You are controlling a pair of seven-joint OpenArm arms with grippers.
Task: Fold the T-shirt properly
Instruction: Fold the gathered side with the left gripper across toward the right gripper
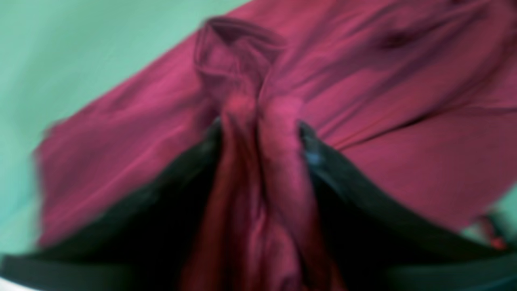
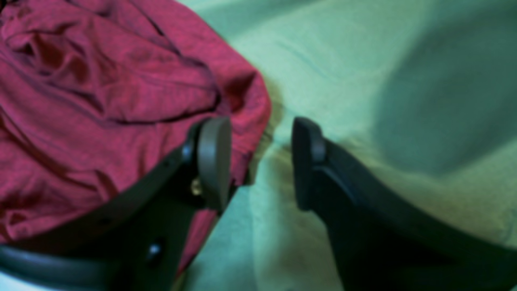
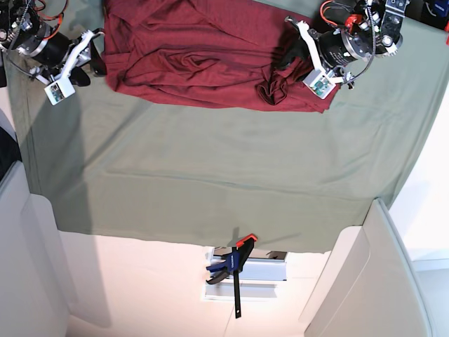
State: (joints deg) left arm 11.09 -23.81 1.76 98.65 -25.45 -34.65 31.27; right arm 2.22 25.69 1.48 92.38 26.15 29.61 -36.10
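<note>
Green cloth (image 3: pixel 210 175) is covering the bench; left end effector (image 1: pixel 260 133) is gripping bunched T-shirt (image 3: pixel 189 56), right end effector (image 2: pixel 260 161) released. Lifting slowly should limit wrinkling.

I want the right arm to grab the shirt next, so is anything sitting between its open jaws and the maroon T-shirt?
Nothing visible does. The right gripper hangs with jaws apart at the edge of the thin dark red T-shirt, only its edge and bare sage-green cloth beneath the gap.

left wrist view blurred; t-shirt (image 3: pixel 203 53) top edge cut off.
</note>
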